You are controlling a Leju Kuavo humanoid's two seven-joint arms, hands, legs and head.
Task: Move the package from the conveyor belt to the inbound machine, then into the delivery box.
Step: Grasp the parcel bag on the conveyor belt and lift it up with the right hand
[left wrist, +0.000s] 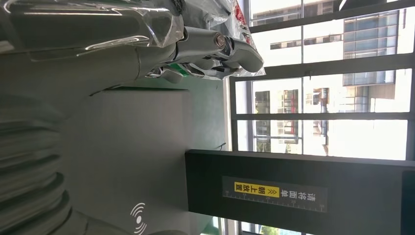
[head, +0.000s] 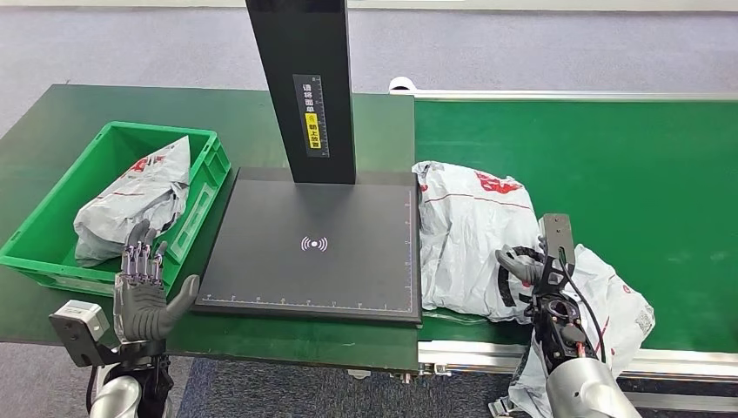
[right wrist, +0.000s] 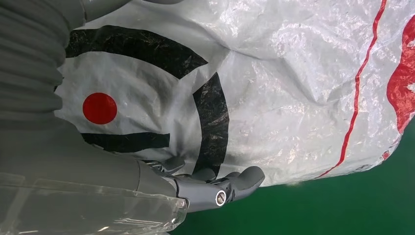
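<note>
two hands, right hand [head: 533, 272] touching package [head: 466, 239] on belt, left hand [head: 144, 292] spread

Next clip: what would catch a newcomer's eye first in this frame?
Probably the crumpled white package with red print, lying on the green conveyor belt beside the black inbound machine, with the right hand against it. Next, the bright green delivery box at far left, already holding a similar bag, with the left hand raised, fingers spread, nearby.
</note>
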